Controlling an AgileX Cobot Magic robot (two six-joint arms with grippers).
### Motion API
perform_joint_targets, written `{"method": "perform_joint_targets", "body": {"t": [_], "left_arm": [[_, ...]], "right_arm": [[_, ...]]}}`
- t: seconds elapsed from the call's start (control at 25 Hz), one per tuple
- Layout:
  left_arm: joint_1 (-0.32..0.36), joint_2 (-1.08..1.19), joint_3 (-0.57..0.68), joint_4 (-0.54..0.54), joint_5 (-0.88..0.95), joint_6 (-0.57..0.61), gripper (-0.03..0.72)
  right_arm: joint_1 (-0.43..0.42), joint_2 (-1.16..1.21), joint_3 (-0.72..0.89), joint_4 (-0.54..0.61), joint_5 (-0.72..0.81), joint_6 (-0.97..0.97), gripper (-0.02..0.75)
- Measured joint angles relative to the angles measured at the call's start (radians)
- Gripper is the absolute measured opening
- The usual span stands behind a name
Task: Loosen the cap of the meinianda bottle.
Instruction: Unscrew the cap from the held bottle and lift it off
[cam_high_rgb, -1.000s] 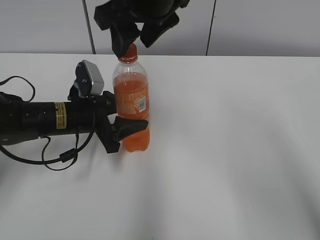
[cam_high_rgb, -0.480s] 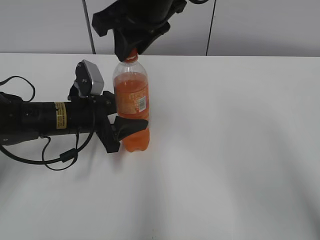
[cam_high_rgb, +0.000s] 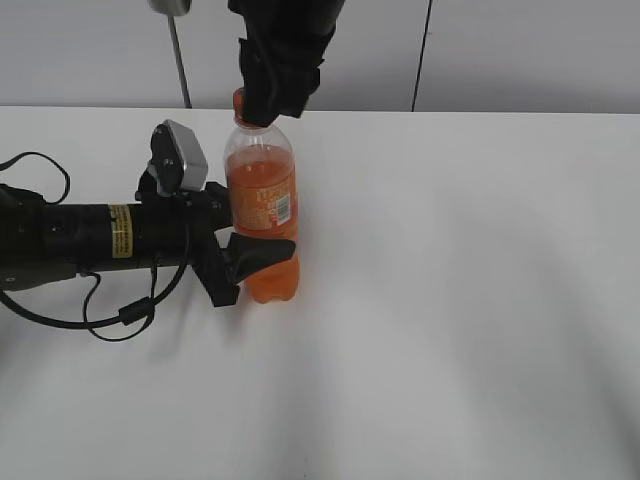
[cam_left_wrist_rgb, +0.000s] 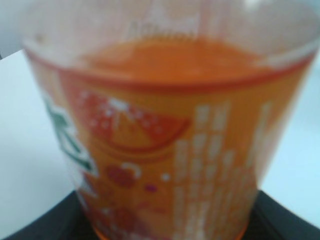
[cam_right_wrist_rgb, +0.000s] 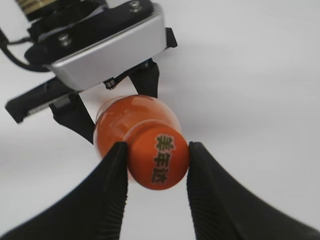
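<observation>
The meinianda bottle (cam_high_rgb: 263, 205) stands upright on the white table, full of orange drink, with an orange label and a white barcode patch. My left gripper (cam_high_rgb: 245, 262) is shut on its lower body; the left wrist view is filled by the label (cam_left_wrist_rgb: 165, 150). My right gripper (cam_high_rgb: 268, 95) comes down from above and is shut on the orange cap (cam_right_wrist_rgb: 158, 156), its two black fingers pressed on both sides (cam_right_wrist_rgb: 156, 160). Dark characters show on the cap's top. In the exterior view only a sliver of the cap (cam_high_rgb: 240, 98) shows.
The white table (cam_high_rgb: 470, 280) spreads to the right and front of the bottle. The left arm with its cables (cam_high_rgb: 90, 240) lies across the table's left side. A grey panelled wall (cam_high_rgb: 520, 50) stands behind.
My right gripper has come down onto the cap, turned about the bottle's axis and closed on it. The bottle and the left arm have not moved.
</observation>
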Motion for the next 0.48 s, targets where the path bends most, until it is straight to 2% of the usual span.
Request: {"method": "perform_joint_targets", "body": {"t": [0.16,0.48], "left_arm": [[0.000,0.000,0.000,0.000,0.000,0.001,0.410],[0.000,0.000,0.000,-0.001,0.001,0.001,0.410]], "right_arm": [[0.000,-0.002,-0.001,-0.005,0.000,-0.280,0.271],[0.000,-0.003,-0.001,-0.001,-0.007,-0.461,0.271]]}}
